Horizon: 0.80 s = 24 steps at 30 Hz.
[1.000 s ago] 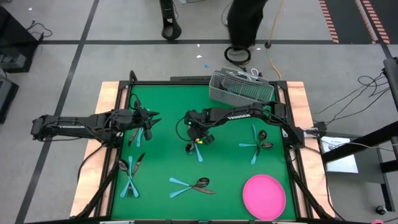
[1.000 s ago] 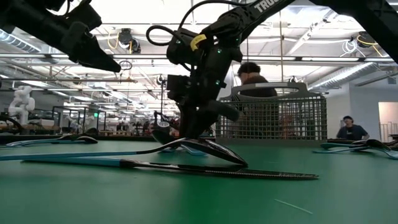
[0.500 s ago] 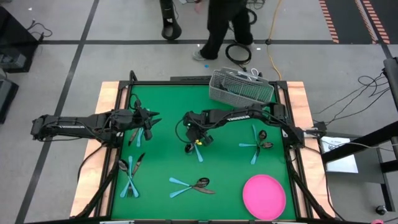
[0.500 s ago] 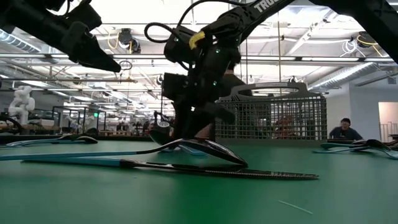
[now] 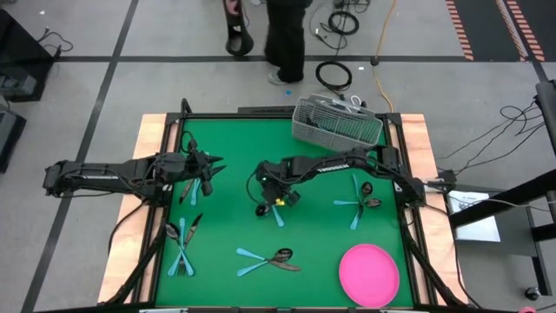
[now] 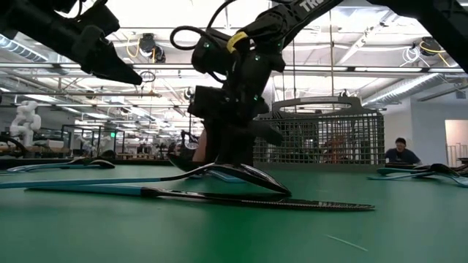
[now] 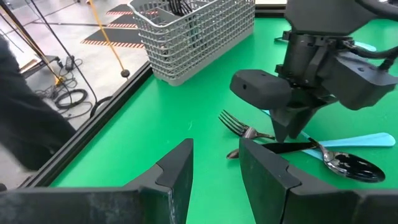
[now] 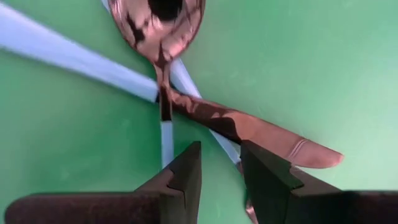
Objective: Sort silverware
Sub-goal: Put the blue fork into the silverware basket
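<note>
Green felt covers the bench (image 5: 234,139), and the silverware lies on it in little crossed clusters, apparently laid out so each piece can be lifted off singly. At the left of the high view the left gripper (image 5: 207,165) hangs above one cluster (image 5: 189,186), its fingers (image 7: 177,163) standing slightly apart with nothing between them; it seems to be waiting. Below it, at lower left, sits another cluster (image 5: 182,245), and a third (image 5: 265,257) at bottom centre. At mid-frame the right gripper (image 5: 276,187) points down over a crossed fork, knife and spoon (image 5: 274,209), fingers (image 8: 186,171) a little apart and empty, straddling the crossing, likely to pick one handle. Right of centre lies a fourth cluster (image 5: 357,202). The wire caddy (image 5: 337,123) at upper centre-right is probably the destination; the pink plate (image 5: 368,274) sits at lower right
</note>
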Motion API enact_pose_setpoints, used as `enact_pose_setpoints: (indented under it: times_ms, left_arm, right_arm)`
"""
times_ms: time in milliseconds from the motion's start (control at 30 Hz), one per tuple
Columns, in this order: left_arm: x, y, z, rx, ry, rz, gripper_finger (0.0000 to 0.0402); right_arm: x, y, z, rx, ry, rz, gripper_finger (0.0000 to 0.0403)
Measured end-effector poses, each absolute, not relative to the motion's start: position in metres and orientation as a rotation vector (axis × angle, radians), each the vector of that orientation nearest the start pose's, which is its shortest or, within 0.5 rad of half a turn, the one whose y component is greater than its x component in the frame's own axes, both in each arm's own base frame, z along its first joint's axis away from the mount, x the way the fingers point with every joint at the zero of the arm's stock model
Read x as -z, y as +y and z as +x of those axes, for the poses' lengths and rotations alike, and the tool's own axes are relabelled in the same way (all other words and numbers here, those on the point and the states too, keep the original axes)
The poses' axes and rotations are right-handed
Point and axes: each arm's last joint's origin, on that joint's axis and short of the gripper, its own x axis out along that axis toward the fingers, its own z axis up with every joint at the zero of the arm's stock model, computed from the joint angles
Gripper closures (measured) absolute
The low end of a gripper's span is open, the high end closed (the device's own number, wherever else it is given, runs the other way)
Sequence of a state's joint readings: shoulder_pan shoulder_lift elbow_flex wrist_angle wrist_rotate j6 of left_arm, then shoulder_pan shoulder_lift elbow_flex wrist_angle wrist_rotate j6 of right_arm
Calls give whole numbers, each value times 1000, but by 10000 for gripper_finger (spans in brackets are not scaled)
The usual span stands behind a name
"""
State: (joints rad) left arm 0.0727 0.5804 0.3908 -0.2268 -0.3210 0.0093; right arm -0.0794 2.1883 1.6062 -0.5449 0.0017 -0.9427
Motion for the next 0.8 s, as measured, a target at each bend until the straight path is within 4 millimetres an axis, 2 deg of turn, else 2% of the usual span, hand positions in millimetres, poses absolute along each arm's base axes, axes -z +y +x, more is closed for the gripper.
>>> enact_pose_setpoints:
  times_ms: [300,800]
  left_arm:
    - [-222,19,137,-386,418,60,269]
    - [-222,19,137,-386,418,59,269]
  right_arm:
    - [-148,-36,453,-541,1019,-945,299]
    - [-146,-45,450,-554,1044,-943,339]
